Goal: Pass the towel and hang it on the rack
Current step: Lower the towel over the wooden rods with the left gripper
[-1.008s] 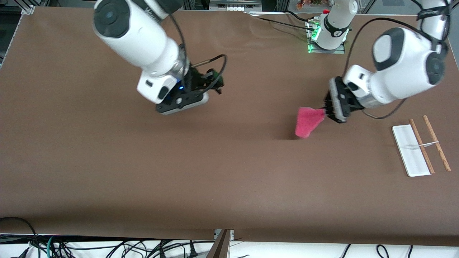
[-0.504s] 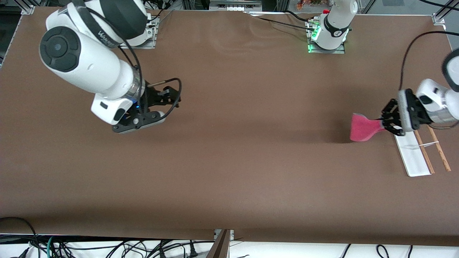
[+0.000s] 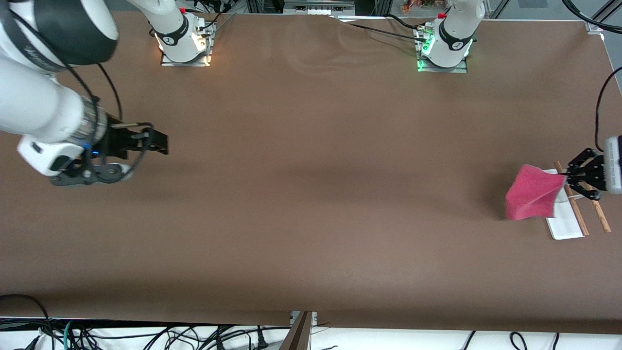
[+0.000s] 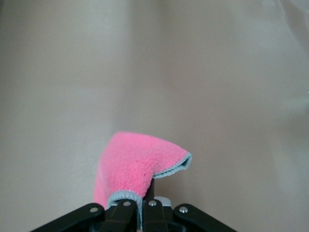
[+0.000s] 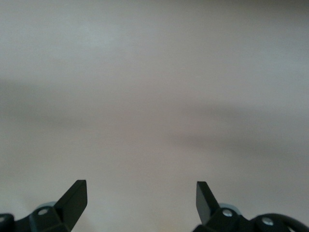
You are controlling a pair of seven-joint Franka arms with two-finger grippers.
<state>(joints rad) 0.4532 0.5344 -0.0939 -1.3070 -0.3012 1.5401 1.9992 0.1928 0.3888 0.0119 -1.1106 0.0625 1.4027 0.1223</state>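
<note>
- The left gripper (image 3: 566, 181) is clamped on one corner of the towel (image 3: 530, 198) and holds it in the air over the rack (image 3: 566, 226), at the left arm's end of the table (image 3: 311, 194).
- The towel hangs from the pinched corner and spreads out toward the middle of the table; it covers part of the rack's white base.
- In the left wrist view the towel (image 4: 135, 169) shows pink with a grey trim along its curled edge, and the fingers (image 4: 126, 212) are pressed together on the cloth.
- The rack stands on the table near the left arm's end: a flat white base, two thin wooden rods (image 3: 601, 218) side by side, and a thin white crossbar.
- Whether the towel touches the rods or only hangs above them is hard to tell from the front view; it looks clear of them.
- The right gripper (image 3: 155, 141) is over the table's right-arm end, well apart from the towel and the rack.
- Its fingers (image 5: 75, 198) stand wide apart with nothing between them; only bare table shows under them in the right wrist view.
- Both arm bases stand along the table edge farthest from the front camera.
</note>
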